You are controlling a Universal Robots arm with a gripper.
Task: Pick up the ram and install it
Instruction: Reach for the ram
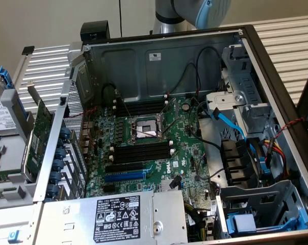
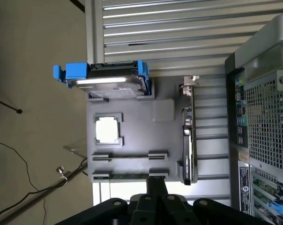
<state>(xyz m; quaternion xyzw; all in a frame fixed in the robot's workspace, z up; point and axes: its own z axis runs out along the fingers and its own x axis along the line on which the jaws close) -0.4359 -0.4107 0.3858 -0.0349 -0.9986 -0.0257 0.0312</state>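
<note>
Green ram (image 2: 130, 176) is still left parked in the grey tray (image 2: 132, 165), gripper (image 2: 155, 183) clamped shut near it, seemingly on nothing, memory slots (image 1: 144, 151) unfilled, so basically nothing's been done yet.

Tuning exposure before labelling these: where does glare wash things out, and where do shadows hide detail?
Wrist view: the processor glares nearly white, a bright streak crosses the hard drive, the gripper is a dark silhouette. Exterior view: soft, even light; the motherboard lies dimmer than the case wall.

Tray (image 2: 141, 136) looks matt plastic, case (image 1: 144, 71) bare metal.
</note>
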